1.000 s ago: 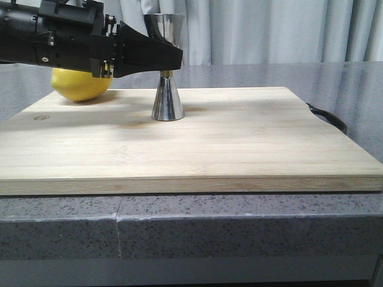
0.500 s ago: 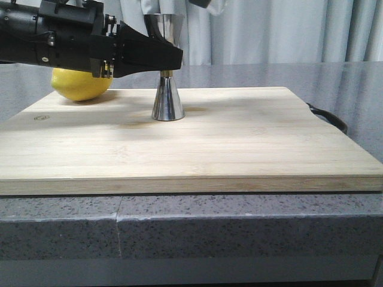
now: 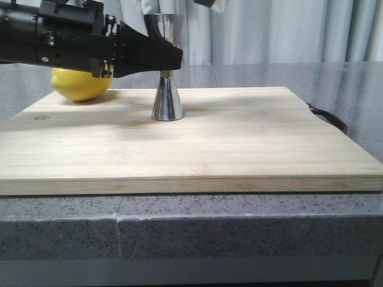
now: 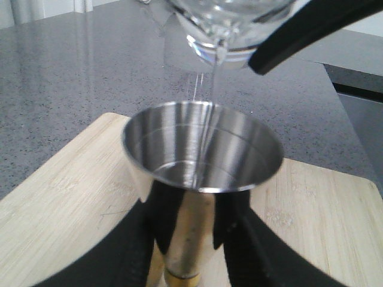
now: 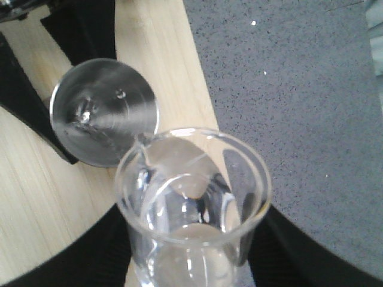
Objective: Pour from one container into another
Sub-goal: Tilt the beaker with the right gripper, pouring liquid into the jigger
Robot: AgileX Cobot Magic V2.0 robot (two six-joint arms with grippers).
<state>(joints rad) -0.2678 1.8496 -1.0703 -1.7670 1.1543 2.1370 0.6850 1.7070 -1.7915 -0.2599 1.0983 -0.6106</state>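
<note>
The right gripper [image 5: 191,281] is closed around the small clear glass beaker [image 5: 192,203], dark fingers flanking its lower wall. The beaker is tilted, its spout lip directly above the open upper cup of the tall shiny stainless-steel hourglass jigger [image 4: 202,161]. In the left wrist view a thin stream of clear liquid [image 4: 209,101] drops from the lip and lands inside the cup, off its centre. The jigger's long axis is vertical; its base stands on the pale wooden cutting board [image 3: 239,137]. The left gripper [image 3: 170,57] clamps the jigger about the waist, holding it steady. A yellow lemon [image 3: 81,85] lies on the board behind the left arm.

Governing relation: lip over cup. Judged, further tilt must keep the stream inside the rim.
</note>
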